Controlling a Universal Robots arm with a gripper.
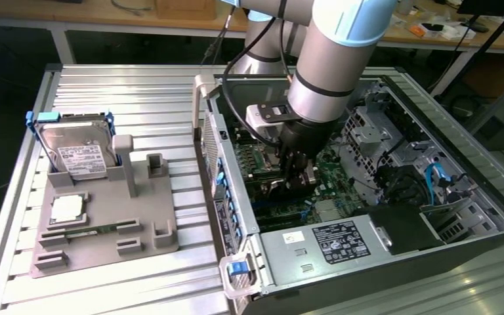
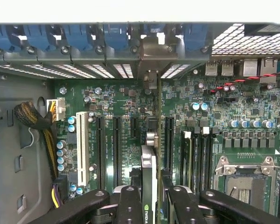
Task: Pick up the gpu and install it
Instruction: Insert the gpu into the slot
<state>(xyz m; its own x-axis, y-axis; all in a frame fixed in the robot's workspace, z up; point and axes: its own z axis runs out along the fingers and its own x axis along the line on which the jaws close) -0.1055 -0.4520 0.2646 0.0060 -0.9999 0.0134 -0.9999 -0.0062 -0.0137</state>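
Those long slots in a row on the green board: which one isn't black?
The white slot, at the end of the row nearest the cable bundle. The other long slots beside it are all black.

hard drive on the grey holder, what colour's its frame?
Blue frame around the silver hard drive; exterior view shows it best.
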